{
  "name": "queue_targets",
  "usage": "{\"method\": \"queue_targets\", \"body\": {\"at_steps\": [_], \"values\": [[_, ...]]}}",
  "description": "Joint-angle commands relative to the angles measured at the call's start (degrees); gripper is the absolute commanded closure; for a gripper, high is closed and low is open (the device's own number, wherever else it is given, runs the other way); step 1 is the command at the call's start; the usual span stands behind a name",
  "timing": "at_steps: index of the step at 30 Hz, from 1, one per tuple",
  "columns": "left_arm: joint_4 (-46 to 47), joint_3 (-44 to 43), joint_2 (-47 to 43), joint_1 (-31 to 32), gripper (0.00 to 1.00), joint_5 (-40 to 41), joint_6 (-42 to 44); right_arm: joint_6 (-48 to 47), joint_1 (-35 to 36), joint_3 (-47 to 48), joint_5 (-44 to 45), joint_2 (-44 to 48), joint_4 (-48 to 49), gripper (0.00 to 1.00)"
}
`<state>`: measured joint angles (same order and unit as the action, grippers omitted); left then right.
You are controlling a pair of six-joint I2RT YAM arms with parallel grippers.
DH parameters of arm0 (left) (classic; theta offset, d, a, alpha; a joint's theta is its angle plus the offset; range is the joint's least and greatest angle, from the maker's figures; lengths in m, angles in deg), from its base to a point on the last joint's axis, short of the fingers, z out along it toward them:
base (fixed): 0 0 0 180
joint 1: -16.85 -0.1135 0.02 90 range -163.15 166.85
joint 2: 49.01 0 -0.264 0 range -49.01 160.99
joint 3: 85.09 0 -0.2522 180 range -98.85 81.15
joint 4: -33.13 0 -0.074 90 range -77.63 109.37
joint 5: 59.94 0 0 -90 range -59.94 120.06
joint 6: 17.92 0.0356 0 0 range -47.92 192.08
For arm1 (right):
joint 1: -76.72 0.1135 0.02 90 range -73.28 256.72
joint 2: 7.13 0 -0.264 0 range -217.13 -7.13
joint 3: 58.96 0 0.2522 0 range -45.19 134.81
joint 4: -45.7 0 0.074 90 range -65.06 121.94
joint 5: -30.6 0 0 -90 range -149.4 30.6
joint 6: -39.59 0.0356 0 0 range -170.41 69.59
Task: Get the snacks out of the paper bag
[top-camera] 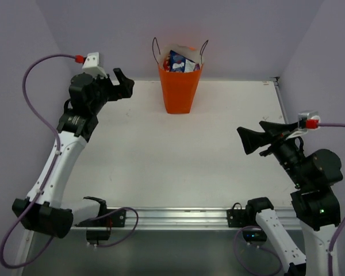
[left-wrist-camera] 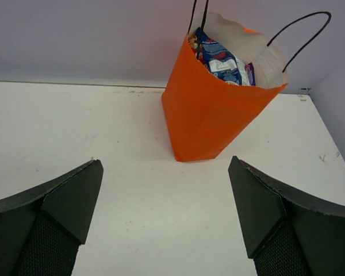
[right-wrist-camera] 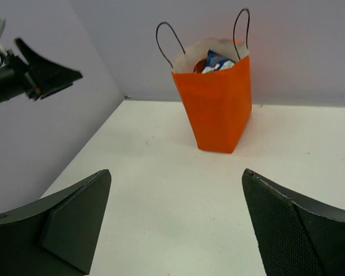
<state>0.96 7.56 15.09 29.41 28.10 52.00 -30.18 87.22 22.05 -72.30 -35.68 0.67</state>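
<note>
The orange paper bag (top-camera: 179, 92) stands upright at the far edge of the worktop (top-camera: 161, 167), its mouth up and the snacks (top-camera: 178, 62) seemingly reachable from above, while the left claw (left-wrist-camera: 165, 195) and right claw (right-wrist-camera: 175, 201), both wide open and empty, face it from well apart.

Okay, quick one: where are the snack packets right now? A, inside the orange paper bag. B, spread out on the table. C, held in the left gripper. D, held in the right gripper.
A: the snacks show only at the open top of the upright paper bag, while the left gripper and the right gripper are both open and hold nothing.
</note>
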Motion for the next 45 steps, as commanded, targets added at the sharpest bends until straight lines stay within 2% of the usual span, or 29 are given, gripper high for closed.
{"method": "queue_targets", "body": {"at_steps": [1,6,14,20,23,28,29,31,32,34,35,36,37,43,45], "values": [[12.43,-6.30,7.07,0.62,0.00,-2.18,-6.46,2.18,-0.04,-2.29,-7.74,-2.29,4.63,0.01],[21.30,-14.82,21.49,2.29,0.00,1.25,-5.60,1.48,0.04,-3.25,-9.51,-4.49,4.81,0.01],[22.20,-35.28,44.06,7.74,0.05,8.28,0.12,0.34,0.04,-5.54,-9.68,-5.28,5.51,0.01],[19.04,-46.63,55.94,9.15,0.15,14.08,3.64,0.43,0.04,-6.95,-10.12,-5.20,5.95,0.01],[14.73,-48.50,58.85,9.68,0.26,16.02,3.90,0.25,0.04,-8.18,-9.86,-4.93,6.39,0.01],[12.01,-49.46,61.06,10.73,0.41,16.46,4.26,0.25,-0.04,-9.67,-9.24,-4.58,7.01,0.01],[10.78,-49.55,61.58,10.73,0.48,16.46,4.08,0.16,0.04,-9.94,-9.15,-4.40,7.01,0.01],[9.63,-49.55,61.76,10.82,0.57,16.02,3.56,0.16,-0.04,-10.29,-8.80,-3.88,7.27,0.01],[8.93,-49.47,61.59,10.91,0.66,15.32,3.12,0.08,-0.04,-10.55,-8.63,-3.70,7.36,0.01],[8.75,-48.94,61.15,10.91,0.79,14.79,2.76,-0.01,-0.04,-10.90,-8.45,-3.09,7.62,0.01],[8.22,-48.94,60.45,10.91,0.91,14.53,2.24,-0.10,0.04,-10.99,-8.36,-3.00,7.62,0.01],[7.96,-49.03,60.10,10.91,0.97,13.57,2.06,-0.10,-0.04,-11.17,-8.28,-2.74,7.71,0.01],[7.52,-49.11,59.48,10.91,1.00,12.95,1.71,-0.10,-0.04,-11.08,-8.28,-2.65,7.71,0.01],[1.38,-48.50,51.50,10.91,1.00,7.85,0.74,-0.80,-0.04,-10.55,-8.19,-1.86,7.01,0.01],[-1.70,-45.19,46.77,10.91,1.00,5.58,0.65,-1.07,0.04,-10.29,-7.66,-1.59,6.40,0.01]]}}
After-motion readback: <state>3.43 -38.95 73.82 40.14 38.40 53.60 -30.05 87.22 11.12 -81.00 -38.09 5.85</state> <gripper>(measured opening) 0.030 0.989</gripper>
